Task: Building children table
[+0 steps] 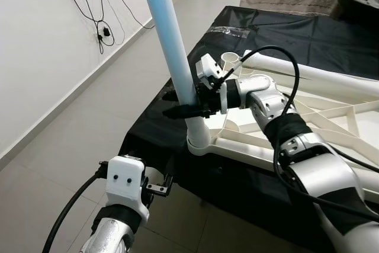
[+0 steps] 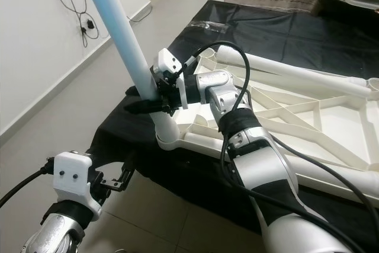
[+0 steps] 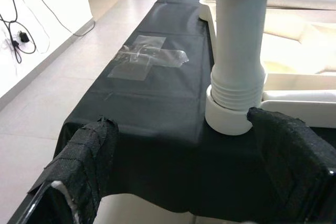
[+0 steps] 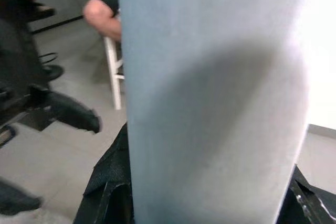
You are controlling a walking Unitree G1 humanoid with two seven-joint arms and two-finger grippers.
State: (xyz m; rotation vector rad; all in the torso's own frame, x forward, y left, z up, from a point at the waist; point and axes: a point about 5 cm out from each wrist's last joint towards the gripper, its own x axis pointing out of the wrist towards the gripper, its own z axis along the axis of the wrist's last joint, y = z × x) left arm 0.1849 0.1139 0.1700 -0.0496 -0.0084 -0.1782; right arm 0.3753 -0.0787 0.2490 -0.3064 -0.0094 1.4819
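A white children's table top [image 1: 308, 128] lies upside down on a black-covered table [image 1: 284, 34]. A light blue leg [image 1: 169, 31] stands upright in the white corner socket [image 1: 198, 137] at the near left corner. My right gripper [image 1: 186, 108] is shut on the blue leg just above the socket; the leg [image 4: 210, 103] sits close between its fingers in the right wrist view. My left gripper [image 1: 163, 185] hangs low before the table's edge, open, its black fingers [image 3: 86, 156] apart and facing the socket's threaded base [image 3: 236, 98].
Clear tape [image 3: 147, 59] is stuck on the black cloth. Cables and a plug [image 1: 103, 31] hang on the white wall at left. Tiled floor [image 1: 71, 140] lies left of the table. A person's bent bare limb and a white chair leg [image 4: 113, 77] appear beyond the blue leg.
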